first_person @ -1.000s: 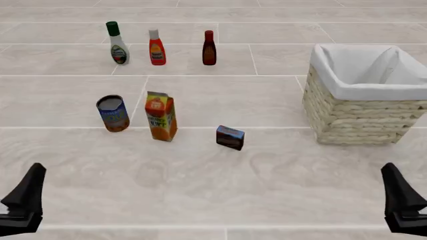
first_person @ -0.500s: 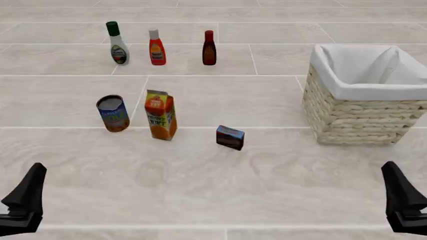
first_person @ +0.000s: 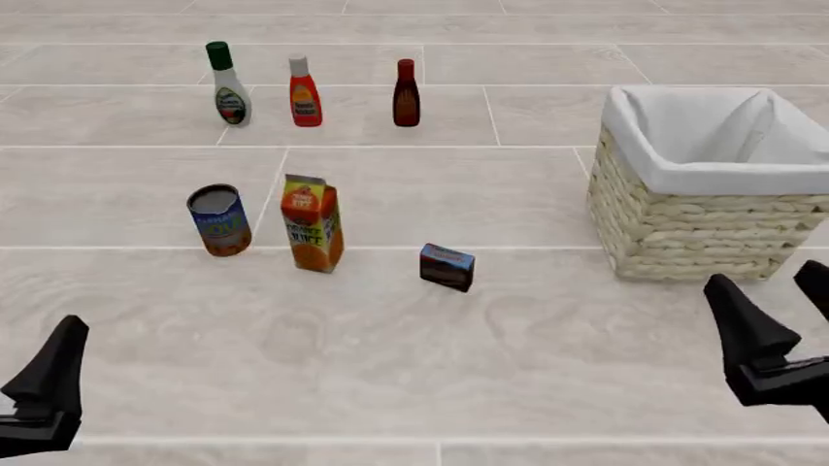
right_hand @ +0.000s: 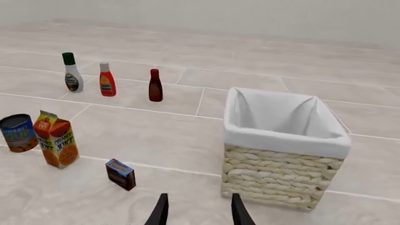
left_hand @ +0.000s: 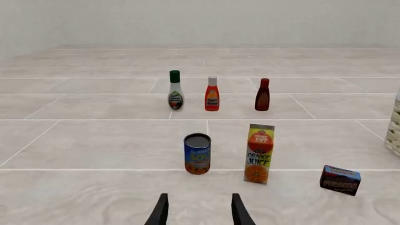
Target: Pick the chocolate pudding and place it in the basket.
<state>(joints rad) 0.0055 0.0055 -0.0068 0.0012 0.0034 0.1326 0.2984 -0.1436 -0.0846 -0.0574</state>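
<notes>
Near the right edge of the bench, the right gripper has lifted and swung inward since a moment ago, jaws parted and empty. At the lower left, the left gripper has not moved; its jaws are also apart and hold nothing. The small dark brown chocolate pudding carton with a blue face stands untouched mid-bench, between the orange juice carton and the large pale wicker basket with a white liner. The right arm appears to be starting its reach.
</notes>
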